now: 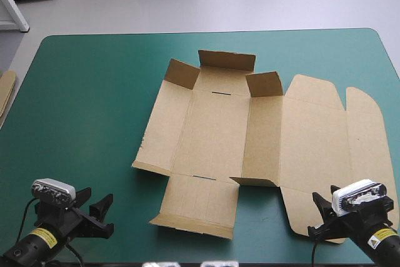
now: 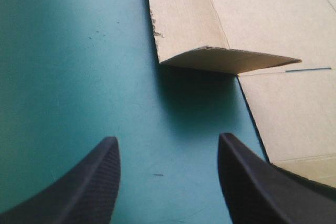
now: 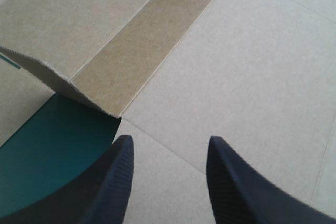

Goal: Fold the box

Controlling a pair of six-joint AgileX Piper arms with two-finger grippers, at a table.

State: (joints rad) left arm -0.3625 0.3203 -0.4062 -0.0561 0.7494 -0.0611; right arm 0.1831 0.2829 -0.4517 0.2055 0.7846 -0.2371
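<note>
On the table, high view: box (image 1: 219,129) lies spread near the middle of the teal-green cover (image 1: 81,104), far flaps raised; spare board (image 1: 5,95) at the left edge.
Left wrist view: left gripper (image 2: 167,138) released over bare cover, a lifted box flap ahead.
Right wrist view: right gripper (image 3: 169,138) released above the box's right panel.

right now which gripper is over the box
The right gripper: brown board of the box lies under its open fingers; the left gripper is over teal-green cover, beside the box.
</note>
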